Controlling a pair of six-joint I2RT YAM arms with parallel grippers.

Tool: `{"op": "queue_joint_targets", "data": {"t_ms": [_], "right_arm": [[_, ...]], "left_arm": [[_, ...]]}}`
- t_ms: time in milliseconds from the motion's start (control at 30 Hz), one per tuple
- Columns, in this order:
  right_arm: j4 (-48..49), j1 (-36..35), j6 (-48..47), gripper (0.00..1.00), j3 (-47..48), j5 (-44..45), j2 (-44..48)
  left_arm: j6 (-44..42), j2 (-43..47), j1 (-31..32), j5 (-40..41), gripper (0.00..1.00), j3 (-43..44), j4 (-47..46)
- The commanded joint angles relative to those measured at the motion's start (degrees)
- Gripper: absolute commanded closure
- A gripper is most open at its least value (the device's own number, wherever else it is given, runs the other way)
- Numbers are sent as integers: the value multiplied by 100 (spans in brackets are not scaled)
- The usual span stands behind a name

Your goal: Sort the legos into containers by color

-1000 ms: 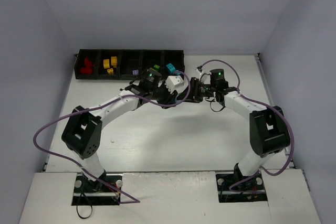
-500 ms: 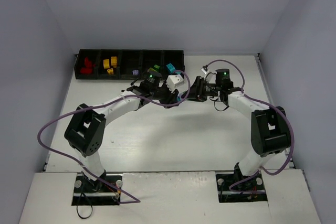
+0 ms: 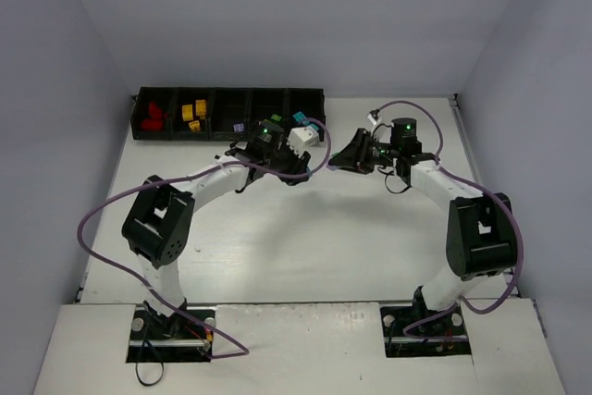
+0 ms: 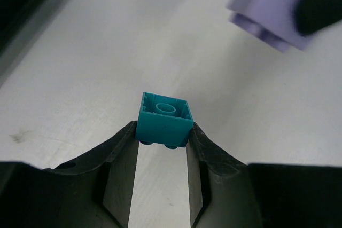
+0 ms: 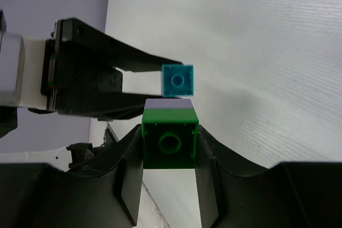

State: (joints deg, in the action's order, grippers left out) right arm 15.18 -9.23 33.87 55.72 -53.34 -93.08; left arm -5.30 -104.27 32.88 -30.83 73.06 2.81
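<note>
The left gripper (image 4: 163,134) had its fingers clamped on the two sides of a cyan brick (image 4: 164,117), a round socket showing on the brick's upper face; white table (image 4: 107,52) lay behind it. At 2 o'clock from it in the left wrist view hung a two-tone brick (image 4: 267,12), apart from the cyan one with bare table between them; at 10 o'clock was a corner of the black tray (image 4: 24,4).

The right gripper (image 5: 170,148) was closed on the green half of that two-tone brick, its lilac half pointing outward; in the right wrist view the cyan brick sat at 12 o'clock, just past the lilac end, with the left fingers (image 5: 133,60) reaching in from 9 o'clock behind it.

From above, the two grippers faced each other near the table's far middle, the left at 9 o'clock of the right. The tray ran along the far left edge; its compartments, left to right, held red bricks (image 3: 153,116), yellow bricks (image 3: 194,113), a lilac brick (image 3: 239,127), a green brick (image 3: 274,121) and a cyan piece (image 3: 301,118). The left arm's wrist (image 3: 301,139) overlapped the near rim of the last two compartments, hiding part of them; purple cables (image 3: 92,228) looped off both arms.
</note>
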Motion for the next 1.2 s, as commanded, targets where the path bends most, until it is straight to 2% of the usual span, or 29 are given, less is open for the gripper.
{"op": "queue_joint_targets", "data": {"t_ms": [0,67,267,333,500,667,700,833,933,1100,1167], "right_arm": [[266,167,-91,100,106,166,501],[231,229,-126,100,18,236,606],[-94,291,-372,100,-53,403,852],[-120,291,-390,100,-88,412,931],[-173,291,-328,100,-237,447,1125],[-217,299,-275,100,-378,482,1318],[-217,291,-275,100,-404,500,1371],[-252,291,-258,100,-466,544,1459],[-252,299,-240,100,-457,553,1468],[-261,291,-109,100,-282,509,1346],[-252,282,14,100,-142,474,1214]], "left_arm": [[362,-119,-264,848,93,796,-439],[782,-460,-414,1297,89,1418,-465],[1030,-1534,-687,1843,83,3395,61],[1083,-1902,-739,1914,82,3784,140],[1066,-2448,-757,2098,74,4698,264],[1259,-2809,-748,2046,64,5139,71],[1294,-2853,-748,2055,57,5201,53],[1391,-2915,-748,2002,40,5315,-17],[1426,-2854,-757,2010,33,5315,61],[1286,-2355,-766,1730,32,5105,404],[1085,-2099,-783,1215,32,4677,475]]}}
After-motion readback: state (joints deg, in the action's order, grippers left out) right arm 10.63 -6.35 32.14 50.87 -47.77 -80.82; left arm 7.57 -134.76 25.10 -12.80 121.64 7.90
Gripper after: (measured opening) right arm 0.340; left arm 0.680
